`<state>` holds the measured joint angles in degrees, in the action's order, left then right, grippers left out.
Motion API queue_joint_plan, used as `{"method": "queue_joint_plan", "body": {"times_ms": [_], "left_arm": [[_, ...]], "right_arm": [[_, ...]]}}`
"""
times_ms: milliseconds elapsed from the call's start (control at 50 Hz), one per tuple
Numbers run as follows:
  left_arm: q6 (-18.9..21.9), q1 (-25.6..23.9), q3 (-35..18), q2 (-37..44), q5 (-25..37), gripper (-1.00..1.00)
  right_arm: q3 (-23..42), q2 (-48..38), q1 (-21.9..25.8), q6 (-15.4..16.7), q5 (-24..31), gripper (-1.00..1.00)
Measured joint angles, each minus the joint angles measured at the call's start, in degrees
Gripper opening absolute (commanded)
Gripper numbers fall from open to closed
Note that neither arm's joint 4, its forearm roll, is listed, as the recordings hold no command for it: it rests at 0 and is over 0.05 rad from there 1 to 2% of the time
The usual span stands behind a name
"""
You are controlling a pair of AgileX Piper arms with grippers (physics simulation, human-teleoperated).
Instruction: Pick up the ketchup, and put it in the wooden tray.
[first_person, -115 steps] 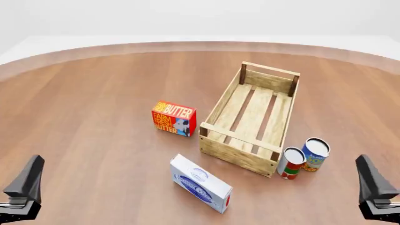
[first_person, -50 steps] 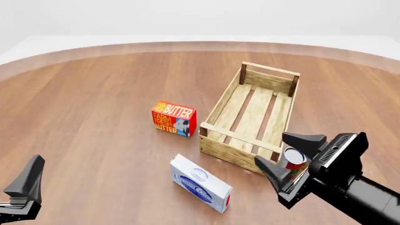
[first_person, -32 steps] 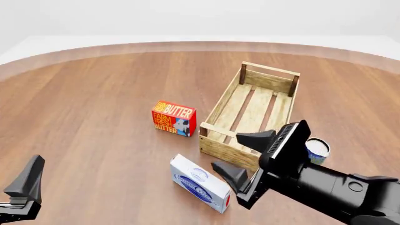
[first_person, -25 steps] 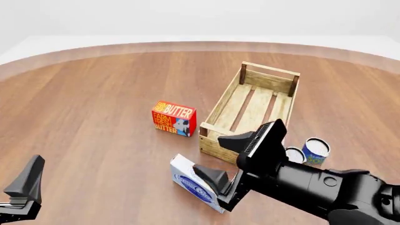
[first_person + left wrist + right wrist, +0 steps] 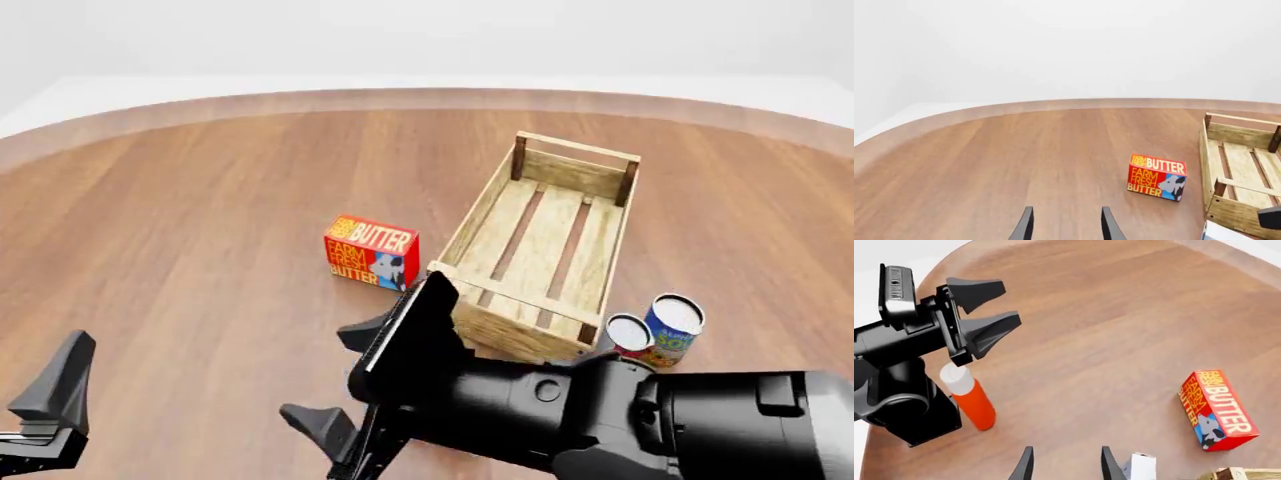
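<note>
The ketchup [image 5: 969, 396] was seen upright near the desk's [image 5: 200, 200] edge beside the left arm's base; the right end effector [image 5: 350, 380] was spread, empty; the left end effector [image 5: 987, 307] was spread; the wooden tray [image 5: 541, 250] was well apart.

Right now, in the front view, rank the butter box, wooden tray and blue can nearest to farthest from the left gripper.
1. butter box, left of the tray.
2. wooden tray, centre right.
3. blue can, far right.
</note>
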<state>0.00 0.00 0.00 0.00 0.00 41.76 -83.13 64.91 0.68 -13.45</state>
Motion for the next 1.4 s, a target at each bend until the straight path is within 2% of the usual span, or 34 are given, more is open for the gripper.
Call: {"method": "queue_joint_plan", "body": {"times_ms": [800,1400], "left_arm": [[0.0,0.0,0.0,0.0,0.0,1.0],[0.0,0.0,0.0,0.0,0.0,1.0]], "right_arm": [[18.7,-18.3,11.8,2.4,5.2,1.0],[29.7,-30.2,16.9,4.8,8.9,1.0]]}}
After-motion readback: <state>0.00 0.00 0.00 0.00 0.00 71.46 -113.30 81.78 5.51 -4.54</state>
